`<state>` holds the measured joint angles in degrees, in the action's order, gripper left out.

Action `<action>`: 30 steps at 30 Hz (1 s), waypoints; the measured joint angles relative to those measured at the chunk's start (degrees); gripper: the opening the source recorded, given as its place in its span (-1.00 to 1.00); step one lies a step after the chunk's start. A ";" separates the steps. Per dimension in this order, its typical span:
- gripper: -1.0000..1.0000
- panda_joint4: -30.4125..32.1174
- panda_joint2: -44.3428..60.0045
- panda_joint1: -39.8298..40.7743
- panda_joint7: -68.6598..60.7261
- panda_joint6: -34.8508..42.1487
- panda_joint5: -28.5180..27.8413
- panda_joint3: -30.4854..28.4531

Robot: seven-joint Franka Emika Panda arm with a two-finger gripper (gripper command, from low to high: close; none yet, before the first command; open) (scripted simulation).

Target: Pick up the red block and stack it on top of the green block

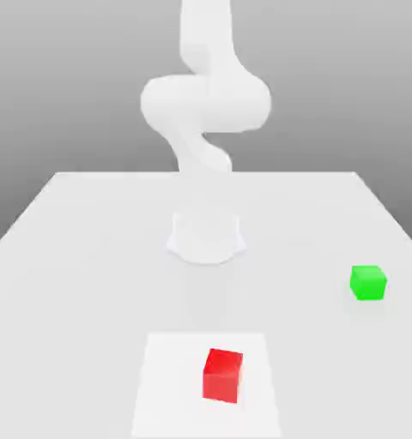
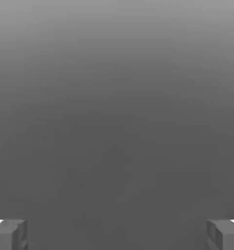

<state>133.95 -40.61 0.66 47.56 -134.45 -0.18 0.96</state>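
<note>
The red block [image 1: 222, 375] sits on the table near the front of the exterior view, on a paler square patch [image 1: 162, 386]. Farther back, toward the exterior view's right, the green block [image 1: 368, 282] rests on the table, well apart from the red one. In the hand view my gripper [image 2: 117, 235] is open, with its two grey fingertips [image 2: 10, 235] far apart and nothing between them. Behind the fingertips there is only plain grey background.
The white arm rises from its round base [image 1: 207, 236] at the middle of the pale table [image 1: 72, 257] and bends upward out of the picture. The table's far edge runs behind the base.
</note>
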 joint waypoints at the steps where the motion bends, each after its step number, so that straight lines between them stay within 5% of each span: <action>1: 0.00 0.94 2.26 0.26 0.76 -1.15 -0.09 0.40; 21: 0.00 18.10 43.96 1.87 14.29 -22.55 -1.36 4.64; 27: 0.00 17.24 56.41 0.27 16.75 -32.52 -3.92 2.51; 28: -1.00 17.08 57.53 0.01 16.93 -33.47 -4.15 2.20; 30: -1.00 17.08 57.53 0.02 16.95 -33.48 -4.18 2.20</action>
<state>151.03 16.93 0.67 64.51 -167.93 -4.35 3.16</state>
